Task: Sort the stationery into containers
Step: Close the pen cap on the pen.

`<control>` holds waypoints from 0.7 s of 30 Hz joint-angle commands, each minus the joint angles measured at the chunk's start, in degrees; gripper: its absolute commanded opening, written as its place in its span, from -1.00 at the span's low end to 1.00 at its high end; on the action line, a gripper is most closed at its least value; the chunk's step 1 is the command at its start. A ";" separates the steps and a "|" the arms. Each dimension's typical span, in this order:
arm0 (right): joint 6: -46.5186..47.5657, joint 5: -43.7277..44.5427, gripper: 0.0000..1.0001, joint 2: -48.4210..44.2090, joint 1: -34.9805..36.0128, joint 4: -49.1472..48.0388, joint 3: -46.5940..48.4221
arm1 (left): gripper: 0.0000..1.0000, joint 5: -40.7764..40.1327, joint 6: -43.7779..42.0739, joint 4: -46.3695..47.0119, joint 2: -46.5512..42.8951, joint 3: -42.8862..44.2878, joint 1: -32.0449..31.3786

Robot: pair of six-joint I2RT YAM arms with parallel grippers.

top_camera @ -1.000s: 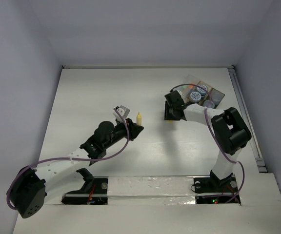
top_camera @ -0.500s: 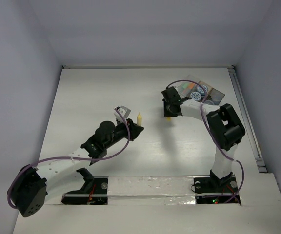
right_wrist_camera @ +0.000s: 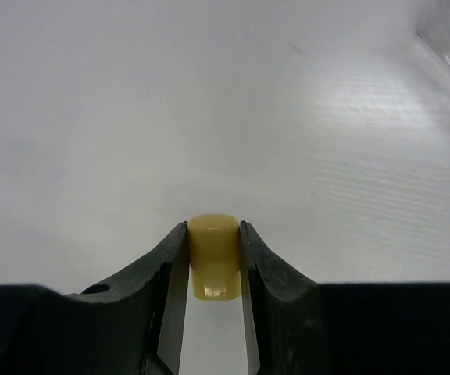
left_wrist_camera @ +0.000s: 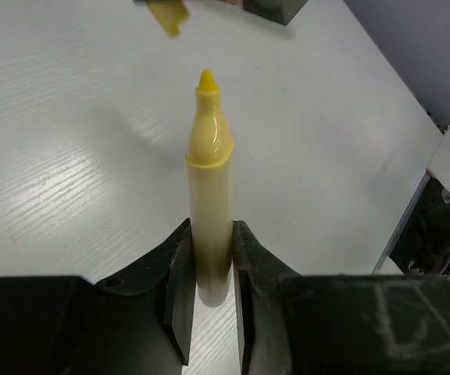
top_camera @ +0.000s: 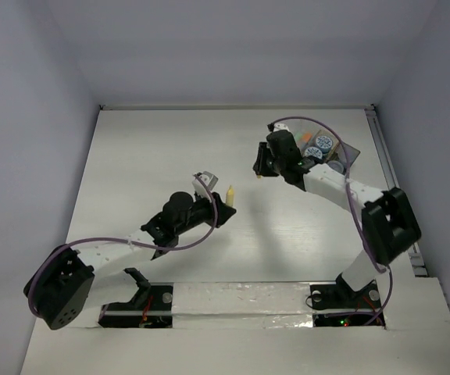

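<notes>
Main risk: the two arms sit close together over the middle of the tabletop (top_camera: 147, 156), and both loads belong in the containers at the far right corner, so if both head there at once they could clash. The left wrist view even shows a yellow bit and a dark shape right ahead of it, prob. the other arm and its load. 2nd risk: the left end effector (left_wrist_camera: 211, 238) is closed on the yellow marker (left_wrist_camera: 209, 168) only near its back end. Most of the body and the tip stick out past the fingers, pointing away, so a quick swing or a knock on a container wall could make it pivot or slide out. 3rd: the right end effector (right_wrist_camera: 213, 230) is shut narrow on the marker's small yellow cap (right_wrist_camera: 213, 254) at the very ends of its fingers, w/ little margin, so it could pop free. 4th: the clear box (top_camera: 303, 131) already looks crowded w/ jars (top_camera: 323, 143), so anything dropped there may bounce off a lid onto the tabletop. The dark tray (top_camera: 351, 150) beside it seems to have more room, though it's partly hidden. Positions: marker held clear of the tabletop, approx. centre, a bit toward the left edge. Cap also lifted off the surface, between centre and the far right corner, just short of the box on its left side.
</notes>
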State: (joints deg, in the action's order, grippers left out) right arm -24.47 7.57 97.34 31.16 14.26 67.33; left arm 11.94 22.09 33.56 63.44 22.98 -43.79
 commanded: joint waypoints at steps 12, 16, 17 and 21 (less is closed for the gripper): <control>-12.45 -2.74 -1.00 -9.36 11.99 -25.68 -0.45 | -1.00 -4.21 -0.29 2.65 5.12 4.18 -0.15; -13.15 -2.56 -1.00 -9.10 13.14 -27.09 -2.11 | -1.00 -5.88 0.76 1.77 4.33 4.09 0.98; -13.50 -2.56 -1.00 -9.27 13.14 -27.62 -2.72 | -1.00 -5.79 0.94 1.68 3.98 4.17 0.99; -13.67 -1.77 -1.00 -9.62 14.28 -28.24 -4.05 | -1.00 -5.70 1.12 1.16 3.53 4.35 2.04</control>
State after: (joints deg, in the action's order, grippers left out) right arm -37.26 4.86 88.44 44.40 -9.50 63.83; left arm 6.98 22.98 33.67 68.82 25.02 -42.59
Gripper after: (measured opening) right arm 0.339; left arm 0.171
